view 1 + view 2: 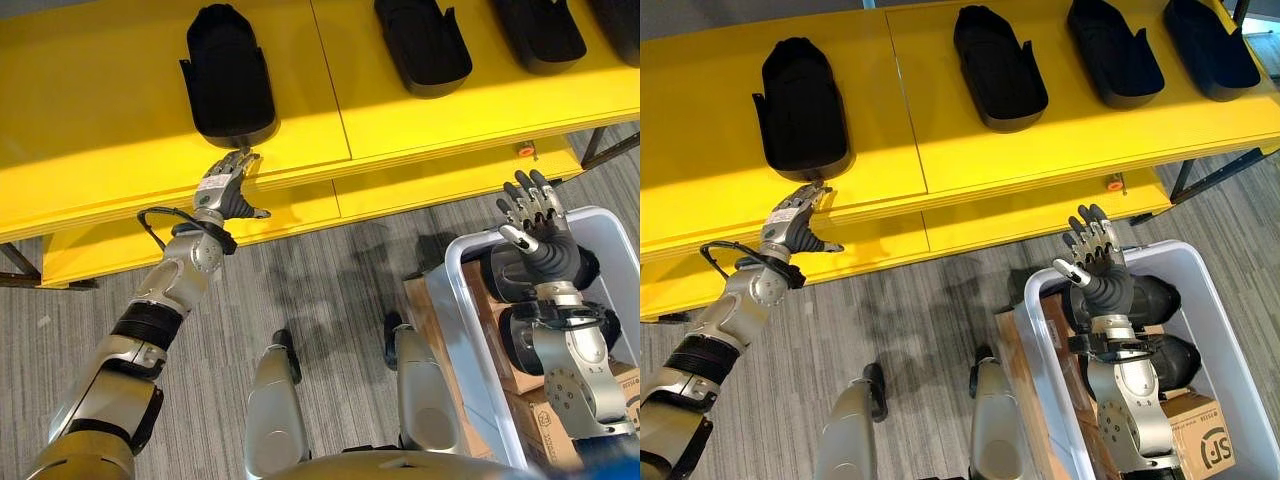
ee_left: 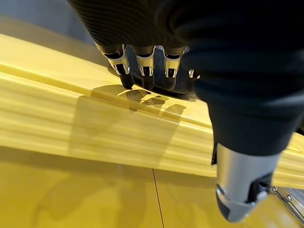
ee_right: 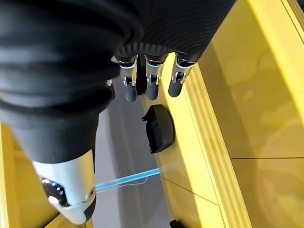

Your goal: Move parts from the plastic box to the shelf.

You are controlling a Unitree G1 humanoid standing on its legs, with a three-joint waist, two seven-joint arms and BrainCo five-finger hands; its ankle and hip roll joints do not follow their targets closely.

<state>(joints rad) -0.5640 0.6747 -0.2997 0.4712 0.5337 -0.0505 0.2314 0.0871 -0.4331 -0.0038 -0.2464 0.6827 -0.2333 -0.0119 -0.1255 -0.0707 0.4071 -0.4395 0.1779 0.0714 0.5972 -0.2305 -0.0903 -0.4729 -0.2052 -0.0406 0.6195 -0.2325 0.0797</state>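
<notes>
- The plastic box (image 1: 1240, 330) is cut off at the lower right edge; black parts (image 1: 1160, 298) inside are partly hidden by the right hand (image 1: 1092, 255), raised over them with fingers spread, empty.
- Cardboard boxes (image 1: 1195, 425) are seen inside and beside it.
- The left hand (image 1: 225, 190), fingers straight, is held at the yellow shelf (image 1: 120, 120) edge, its fingertips at the nearest black part (image 1: 230, 75).
- Farther parts (image 1: 998, 65) lie in a row, the last cut off.
</notes>
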